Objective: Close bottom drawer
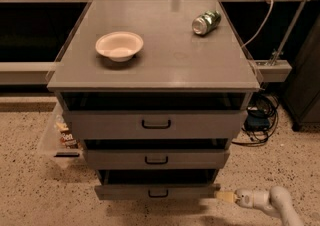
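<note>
Camera view has the gripper (226,197) low at the bottom right, its pale tip at the right end of the bottom drawer (157,190); whether it is open or closed cannot be told. Just left of the gripper, that drawer stands slightly pulled out of the grey cabinet (150,65). Far above the gripper, a white bowl (119,45) and a green can (206,22) rest on the cabinet top.

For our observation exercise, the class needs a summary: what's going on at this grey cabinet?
The robot's gripper sits low at the right, its tip at the right end of the bottom drawer, apparently touching its front. That drawer juts out a little, not yet closed. A white bowl and a green can lying on its side rest on the cabinet top.
</note>
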